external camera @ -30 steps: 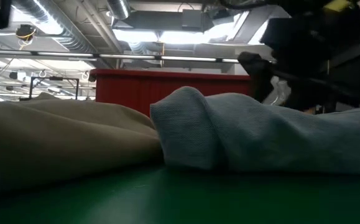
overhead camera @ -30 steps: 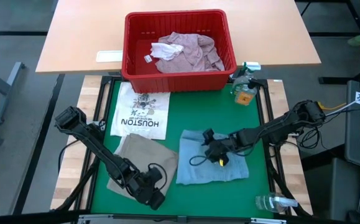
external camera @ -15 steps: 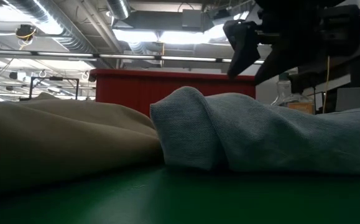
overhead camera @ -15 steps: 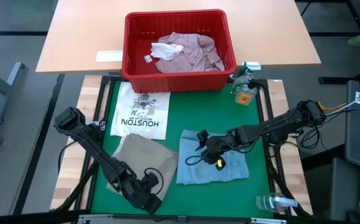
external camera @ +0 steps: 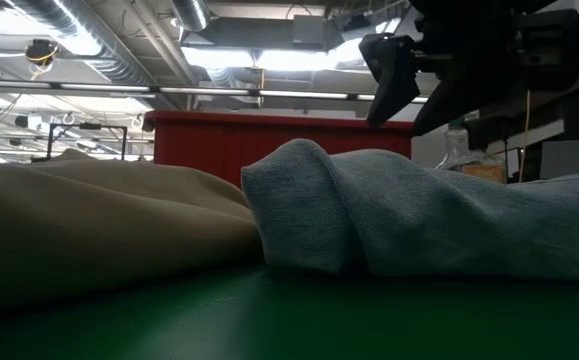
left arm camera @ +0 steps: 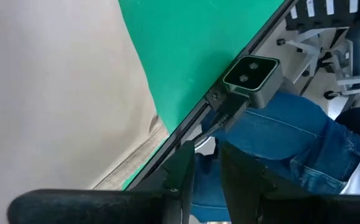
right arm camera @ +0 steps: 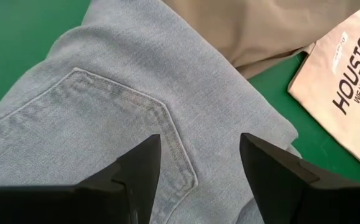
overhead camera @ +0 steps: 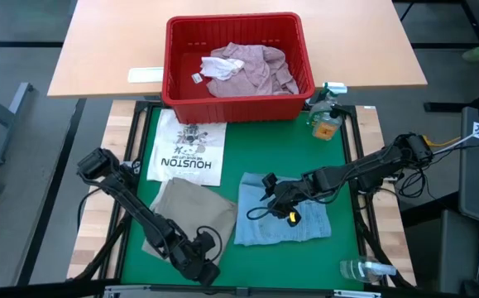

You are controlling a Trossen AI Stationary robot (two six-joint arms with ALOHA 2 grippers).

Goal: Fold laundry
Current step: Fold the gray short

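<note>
Your right gripper has slid toward the tan cloth, jaws wide above the jeans; left gripper narrow, empty.

Red basket beyond green mat; spray bottle beside it; HOUSTON bag on mat.
</note>
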